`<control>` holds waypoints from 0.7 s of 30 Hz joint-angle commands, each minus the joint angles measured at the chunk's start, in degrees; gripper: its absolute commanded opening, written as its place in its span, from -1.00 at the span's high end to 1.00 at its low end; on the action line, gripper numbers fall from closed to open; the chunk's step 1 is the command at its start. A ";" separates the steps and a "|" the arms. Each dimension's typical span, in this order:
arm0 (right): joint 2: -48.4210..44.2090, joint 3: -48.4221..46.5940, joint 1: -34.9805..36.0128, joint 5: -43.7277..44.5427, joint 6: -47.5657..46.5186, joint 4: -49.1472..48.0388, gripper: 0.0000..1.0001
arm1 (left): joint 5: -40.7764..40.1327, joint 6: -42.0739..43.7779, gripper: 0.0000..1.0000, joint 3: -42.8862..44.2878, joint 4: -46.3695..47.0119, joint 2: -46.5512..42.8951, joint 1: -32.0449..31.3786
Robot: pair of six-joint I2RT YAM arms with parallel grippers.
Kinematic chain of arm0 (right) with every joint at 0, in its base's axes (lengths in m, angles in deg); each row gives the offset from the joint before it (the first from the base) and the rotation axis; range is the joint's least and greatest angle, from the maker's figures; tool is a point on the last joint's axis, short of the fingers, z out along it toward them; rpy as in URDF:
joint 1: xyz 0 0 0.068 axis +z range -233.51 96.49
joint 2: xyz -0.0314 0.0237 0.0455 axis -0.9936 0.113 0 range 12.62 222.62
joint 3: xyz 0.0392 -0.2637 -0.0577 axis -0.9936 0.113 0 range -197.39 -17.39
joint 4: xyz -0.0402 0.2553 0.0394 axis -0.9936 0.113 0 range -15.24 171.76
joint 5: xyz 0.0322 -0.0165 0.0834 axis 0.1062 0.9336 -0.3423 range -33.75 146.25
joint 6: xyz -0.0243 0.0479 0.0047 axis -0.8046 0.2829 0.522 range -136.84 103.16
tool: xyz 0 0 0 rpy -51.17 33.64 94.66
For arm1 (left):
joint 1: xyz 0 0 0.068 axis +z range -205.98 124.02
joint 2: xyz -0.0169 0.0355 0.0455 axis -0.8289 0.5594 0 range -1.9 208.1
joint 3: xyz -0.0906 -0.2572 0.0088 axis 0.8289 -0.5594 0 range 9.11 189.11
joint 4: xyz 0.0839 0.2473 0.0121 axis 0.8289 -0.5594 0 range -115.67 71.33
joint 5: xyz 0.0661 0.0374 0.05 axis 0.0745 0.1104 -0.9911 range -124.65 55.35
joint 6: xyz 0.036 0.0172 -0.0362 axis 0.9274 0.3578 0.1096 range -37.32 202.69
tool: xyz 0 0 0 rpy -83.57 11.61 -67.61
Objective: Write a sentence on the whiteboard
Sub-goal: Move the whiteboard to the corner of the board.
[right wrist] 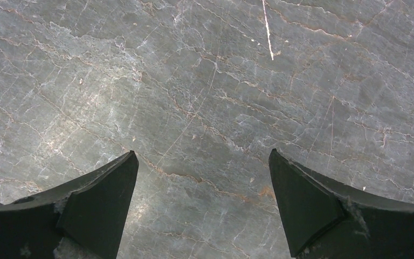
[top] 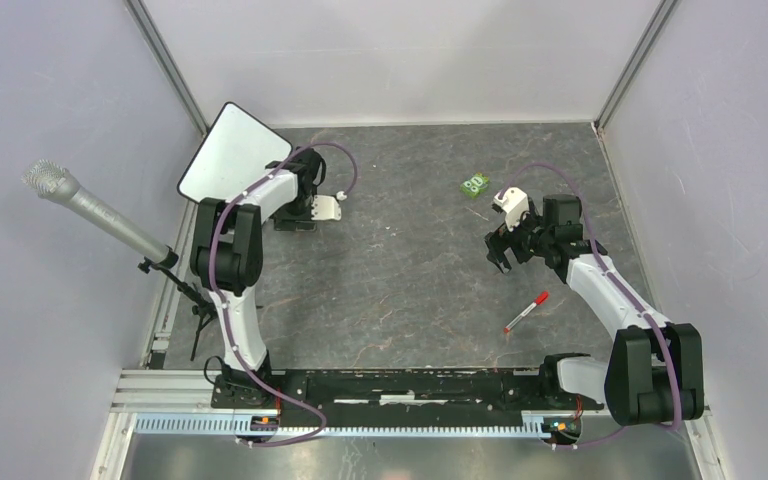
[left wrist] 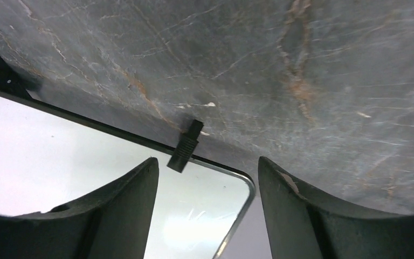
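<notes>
At far-left corner, whiteboard [top: 232,152] w/ plain white face, left gripper [left wrist: 205,167] alongside.

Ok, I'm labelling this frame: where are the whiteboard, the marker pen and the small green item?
whiteboard [top: 232,152], top view, middle of its white face.
marker pen [top: 526,311], top view, middle of its barrel.
green item [top: 475,185], top view, its centre.

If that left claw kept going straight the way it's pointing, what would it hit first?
Probably the whiteboard: its rounded corner, with a small black foot, lies between the left gripper's open jaws. Depth is unclear; beyond it is only the stone tabletop.
</notes>
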 commanded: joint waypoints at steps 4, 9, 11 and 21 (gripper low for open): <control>-0.52 0.37 -0.07 -0.95 -1.03 -0.68 -0.95 | -2.21 9.54 -0.36 4.51 1.96 3.65 2.33; -0.43 0.23 -0.07 -0.72 -1.44 -0.43 -0.95 | -2.88 12.01 -0.17 4.53 2.17 5.43 2.77; -0.45 0.21 -0.08 -0.16 -1.62 -0.37 -0.95 | -3.61 13.72 -0.09 4.03 2.27 6.02 3.19; -1.36 -0.59 -1.18 0.73 -2.11 0.02 -0.95 | -5.15 16.95 0.46 1.32 2.27 5.61 1.97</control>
